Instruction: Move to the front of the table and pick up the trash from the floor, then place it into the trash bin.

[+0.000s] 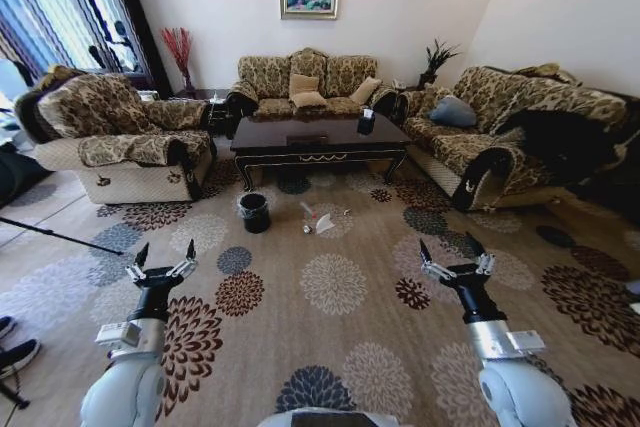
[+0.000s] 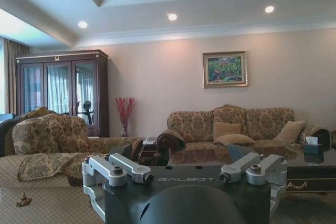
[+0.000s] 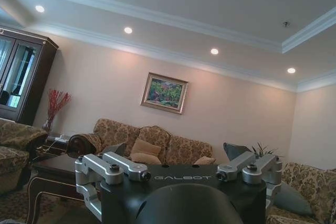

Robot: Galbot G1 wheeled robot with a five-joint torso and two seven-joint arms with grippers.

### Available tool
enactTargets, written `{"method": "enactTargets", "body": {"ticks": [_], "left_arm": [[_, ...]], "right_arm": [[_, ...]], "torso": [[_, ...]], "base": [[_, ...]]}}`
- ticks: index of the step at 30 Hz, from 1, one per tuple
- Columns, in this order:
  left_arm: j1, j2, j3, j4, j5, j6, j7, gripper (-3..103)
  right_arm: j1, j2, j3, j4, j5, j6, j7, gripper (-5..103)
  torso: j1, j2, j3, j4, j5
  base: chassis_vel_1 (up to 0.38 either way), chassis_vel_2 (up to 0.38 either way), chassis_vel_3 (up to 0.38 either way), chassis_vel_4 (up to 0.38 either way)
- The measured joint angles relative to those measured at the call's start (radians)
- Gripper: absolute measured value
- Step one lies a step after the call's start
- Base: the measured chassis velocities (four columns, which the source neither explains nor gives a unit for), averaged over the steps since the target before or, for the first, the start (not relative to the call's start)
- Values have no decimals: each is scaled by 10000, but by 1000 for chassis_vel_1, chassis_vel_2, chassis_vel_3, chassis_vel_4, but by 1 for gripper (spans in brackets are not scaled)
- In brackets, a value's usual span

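Patterned carpet separates the robot from the work, so the step in hand is the drive up to the counter (image 1: pixel 318 137). Left to right before the counter's front: the trash bin (image 1: pixel 254 212), then the trash (image 1: pixel 322 221), seemingly white paper and a small can. Left hand (image 1: pixel 160 266) and right hand (image 1: pixel 455 260) are held high, fingers apart, empty. Best stop short, litter centred between them.

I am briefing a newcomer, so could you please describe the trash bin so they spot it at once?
Find the long dark table before the middle sofa. On the carpet by its front left leg stands the trash bin, a small round black bucket with a whitish liner, upright beside flat white litter.
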Motion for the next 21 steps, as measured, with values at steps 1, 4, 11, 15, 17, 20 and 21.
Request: {"method": "enactTargets", "body": {"ticks": [1, 4, 11, 15, 17, 20, 21], "left_arm": [[-1, 7, 8, 6, 15, -39, 0, 100], [-2, 28, 22, 25, 73, -161, -1, 100], [3, 24, 64, 95, 108, -253, -2, 100], [-6, 19, 72, 129, 119, -265, -2, 100], [-8, 15, 76, 136, 122, -267, -3, 100], [-11, -10, 84, 165, 154, -292, -3, 100], [-11, -10, 84, 165, 154, -292, -3, 100]], "right_arm": [[0, 12, 0, -3, -6, 1, -2, 100], [11, 35, 0, -43, -32, 3, -6, 100], [38, 85, -14, -90, -81, 12, -30, 100], [49, 104, -27, -124, -100, 13, -43, 100], [50, 112, -29, -137, -104, 14, -45, 100], [54, 130, -31, -159, -108, 20, -48, 100], [54, 130, -31, -159, -108, 20, -48, 100]], "torso": [[0, 0, 0, 0, 0], [0, 0, 0, 0, 1], [0, 0, 0, 0, 0], [0, 0, 0, 0, 0], [0, 0, 0, 0, 0], [0, 0, 0, 0, 0], [0, 0, 0, 0, 0]], "base": [[0, 0, 0, 0], [0, 0, 0, 0], [0, 0, 0, 0], [0, 0, 0, 0], [0, 0, 0, 0], [0, 0, 0, 0], [0, 0, 0, 0]]}}
